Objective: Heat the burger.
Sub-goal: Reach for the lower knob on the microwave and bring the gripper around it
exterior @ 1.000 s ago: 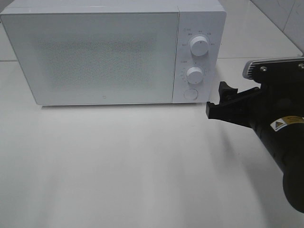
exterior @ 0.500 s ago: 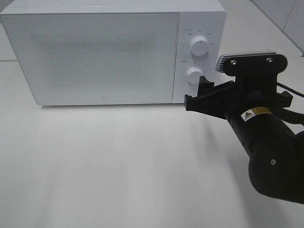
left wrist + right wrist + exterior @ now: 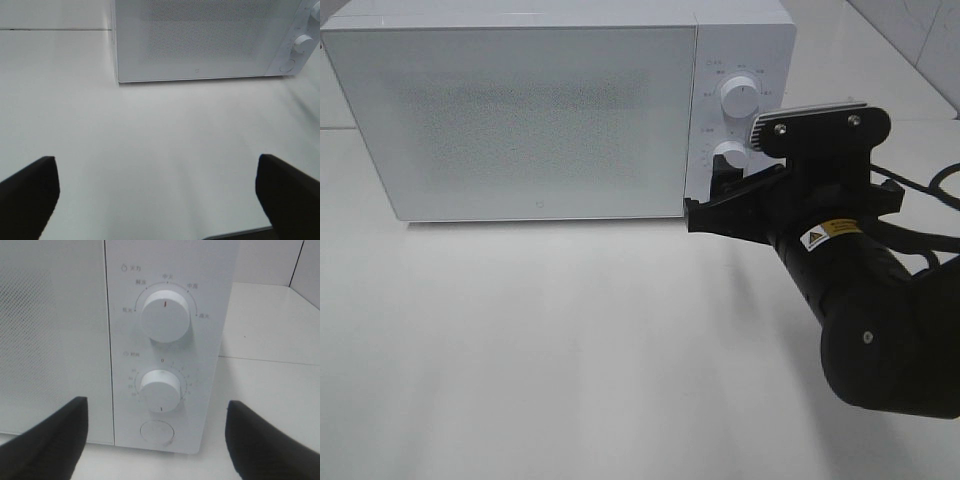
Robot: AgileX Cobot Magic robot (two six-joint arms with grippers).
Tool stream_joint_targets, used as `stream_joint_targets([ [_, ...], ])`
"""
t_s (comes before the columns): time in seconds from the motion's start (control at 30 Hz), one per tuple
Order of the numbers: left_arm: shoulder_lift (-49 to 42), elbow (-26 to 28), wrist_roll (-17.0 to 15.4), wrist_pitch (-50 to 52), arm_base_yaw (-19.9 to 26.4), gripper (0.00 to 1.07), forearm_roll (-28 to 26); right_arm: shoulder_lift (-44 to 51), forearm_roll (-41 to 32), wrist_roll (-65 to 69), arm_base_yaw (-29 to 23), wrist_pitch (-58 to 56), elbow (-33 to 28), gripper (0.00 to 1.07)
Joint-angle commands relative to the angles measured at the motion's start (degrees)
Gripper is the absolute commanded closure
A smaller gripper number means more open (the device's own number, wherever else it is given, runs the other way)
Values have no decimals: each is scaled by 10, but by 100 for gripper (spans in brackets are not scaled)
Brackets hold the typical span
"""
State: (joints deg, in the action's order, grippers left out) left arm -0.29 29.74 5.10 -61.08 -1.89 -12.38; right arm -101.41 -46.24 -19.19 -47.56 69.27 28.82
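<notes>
The burger is out of view in every frame. A white microwave point(image 3: 540, 110) stands at the back of the table with its door closed. My right gripper point(image 3: 708, 203) is open, its fingers close in front of the lower part of the control panel. In the right wrist view, the right gripper point(image 3: 155, 412) frames the lower knob point(image 3: 160, 391) and the round button point(image 3: 157, 432), with nothing between the fingers. The left gripper point(image 3: 156, 162) is open and empty, low over the bare table well in front of the microwave point(image 3: 200, 40).
The panel's upper knob point(image 3: 165, 320) sits above the lower one. White tabletop point(image 3: 570, 350) spreads in front of the microwave. A tiled wall point(image 3: 920, 30) rises at the back right. The right arm's black body point(image 3: 880, 320) fills the right foreground.
My right arm has swung left and toward the microwave, bringing the open gripper from beside the oven to right in front of its control panel. The left gripper shows no change.
</notes>
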Motion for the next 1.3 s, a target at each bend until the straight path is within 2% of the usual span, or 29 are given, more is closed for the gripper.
stream_joint_targets([
  [0.03,-10,-1,1,4,2,7,-2,-14,7,6,1,19,3,33],
  [0.3,-10,-1,1,4,2,7,-2,-37,6,38,1,32,11,33],
  [0.73,-10,-1,1,4,2,7,-2,-81,9,38,34,19,65,32],
  [0.83,-10,-1,1,4,2,7,-2,-96,21,38,48,10,78,29],
  [1.3,-10,-1,1,4,2,7,-2,-148,26,38,58,-1,135,31],
])
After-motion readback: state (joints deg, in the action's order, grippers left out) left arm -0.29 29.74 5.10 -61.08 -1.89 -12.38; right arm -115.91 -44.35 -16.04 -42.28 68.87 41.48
